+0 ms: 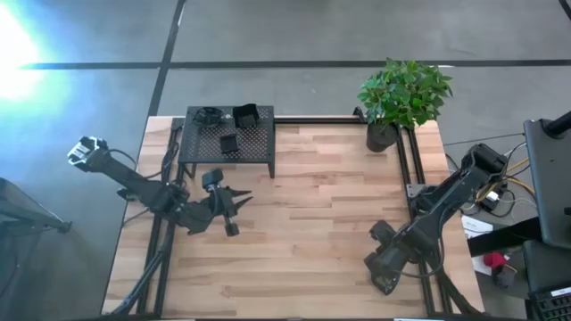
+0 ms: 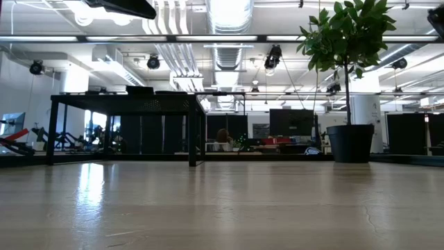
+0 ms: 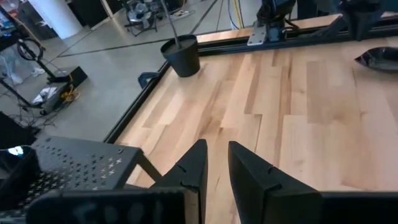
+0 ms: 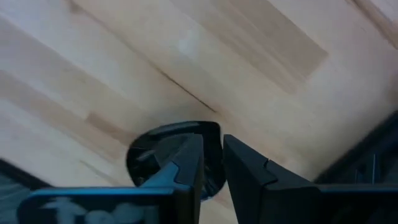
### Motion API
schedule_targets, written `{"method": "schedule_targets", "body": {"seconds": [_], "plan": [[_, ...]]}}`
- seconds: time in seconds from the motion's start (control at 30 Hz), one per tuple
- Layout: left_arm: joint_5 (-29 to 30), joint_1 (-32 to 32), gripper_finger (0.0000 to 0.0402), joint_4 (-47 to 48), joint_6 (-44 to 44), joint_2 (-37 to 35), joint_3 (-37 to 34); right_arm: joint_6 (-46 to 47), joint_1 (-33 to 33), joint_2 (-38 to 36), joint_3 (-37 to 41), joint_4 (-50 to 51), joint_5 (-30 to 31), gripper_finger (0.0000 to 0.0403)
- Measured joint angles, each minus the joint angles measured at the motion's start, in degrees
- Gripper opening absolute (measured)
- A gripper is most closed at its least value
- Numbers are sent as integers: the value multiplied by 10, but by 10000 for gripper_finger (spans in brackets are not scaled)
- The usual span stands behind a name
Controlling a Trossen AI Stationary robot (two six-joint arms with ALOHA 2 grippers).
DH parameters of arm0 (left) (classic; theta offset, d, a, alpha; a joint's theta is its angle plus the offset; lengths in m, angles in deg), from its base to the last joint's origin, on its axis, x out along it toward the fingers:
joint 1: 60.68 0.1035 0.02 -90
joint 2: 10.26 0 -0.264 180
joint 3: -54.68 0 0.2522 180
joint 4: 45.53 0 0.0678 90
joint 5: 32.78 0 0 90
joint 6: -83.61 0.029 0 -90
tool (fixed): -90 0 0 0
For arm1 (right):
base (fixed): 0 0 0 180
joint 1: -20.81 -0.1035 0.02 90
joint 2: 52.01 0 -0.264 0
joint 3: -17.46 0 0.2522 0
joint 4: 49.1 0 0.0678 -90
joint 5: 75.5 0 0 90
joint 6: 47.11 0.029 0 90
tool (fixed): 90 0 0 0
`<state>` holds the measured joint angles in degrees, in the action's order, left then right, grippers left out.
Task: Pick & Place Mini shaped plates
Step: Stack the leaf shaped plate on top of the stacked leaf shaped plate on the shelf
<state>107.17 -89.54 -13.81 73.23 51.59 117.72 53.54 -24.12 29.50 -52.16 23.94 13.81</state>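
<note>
1. The left gripper (image 3: 214, 152) is hovering at the left-centre of the high view, just below the stand (image 1: 259, 152) in the frame and above bare table (image 1: 312, 223).
2. Its fingers (image 3: 191, 174) are standing slightly spread with a narrow gap between them. Nothing is sitting in that gap.
3. The right gripper (image 4: 211, 146) is working at the lower right of the high view, near the table's right rail.
4. In the right wrist view, a rounded glossy black plate (image 4: 155, 155) is lying flat on the wood directly under this gripper, at the lower centre of the frame.
5. The plate's edge is lining up with the gripper's tip. Whether the gripper is pinching the plate or merely hovering over it cannot be told.
6. The left wrist view is showing what appears to be the same plate as a dark shape at the right edge of its frame.
7. Further plates are sitting on the stand in the upper left of the high view. A square one (image 1: 245, 114) is at its top edge and a smaller one (image 1: 229, 144) is near its middle.
8. A plant (image 1: 403, 89) in a black pot (image 1: 382, 136) is standing at the upper right of the high view, well apart from both grippers.
</note>
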Motion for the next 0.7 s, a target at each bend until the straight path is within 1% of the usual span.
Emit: {"method": "schedule_targets", "body": {"seconds": [0.17,0.37,0.53,0.63,0.7], "plan": [[-39,-6,59,-38,9,19,0,44,-9,0,23,-11,-54,86],[-47,-16,59,-48,22,33,1,57,-17,0,49,-64,-58,114],[-47,-17,59,-48,22,39,1,78,-24,0,85,-113,-59,118],[-47,-17,59,-48,22,39,1,70,-28,0,104,-151,-59,118],[-47,-17,59,-48,22,39,1,71,-29,0,111,-158,-58,118]]}}
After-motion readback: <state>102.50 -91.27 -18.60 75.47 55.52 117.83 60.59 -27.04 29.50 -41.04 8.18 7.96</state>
